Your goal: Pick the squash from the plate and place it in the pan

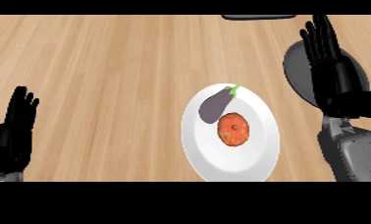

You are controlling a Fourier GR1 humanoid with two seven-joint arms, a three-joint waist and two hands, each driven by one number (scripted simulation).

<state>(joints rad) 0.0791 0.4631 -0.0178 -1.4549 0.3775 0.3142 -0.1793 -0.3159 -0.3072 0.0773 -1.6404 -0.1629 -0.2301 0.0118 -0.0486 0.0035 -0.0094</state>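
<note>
- Right hand [330, 66] of mine is up at the view's right side, fingers straight, close together and pointing away from me, holding nothing.
- Its black palm and fingers lie over the grey pan [297, 70] and hide much of the pan's right part; I cannot tell whether the hand touches it.
- Behind the hand, my grey right forearm [351, 154] comes in from the lower right corner, nearly upright in the view.
- Left of that forearm is the white plate [239, 166], near the pan but apart from it.
- On the plate lies the squash [233, 129], orange and round, about in the plate's middle, untouched by either hand.
- Just beside it, toward the plate's far rim, lies a purple eggplant [215, 105] with a green stem, tilted, its lower end next to the squash.
- Well apart, at the lower left edge, my left hand [16, 129] rests open with fingers up, over the wooden counter [109, 61].
- At the top edge, a dark object [258, 16] shows only in part.
</note>
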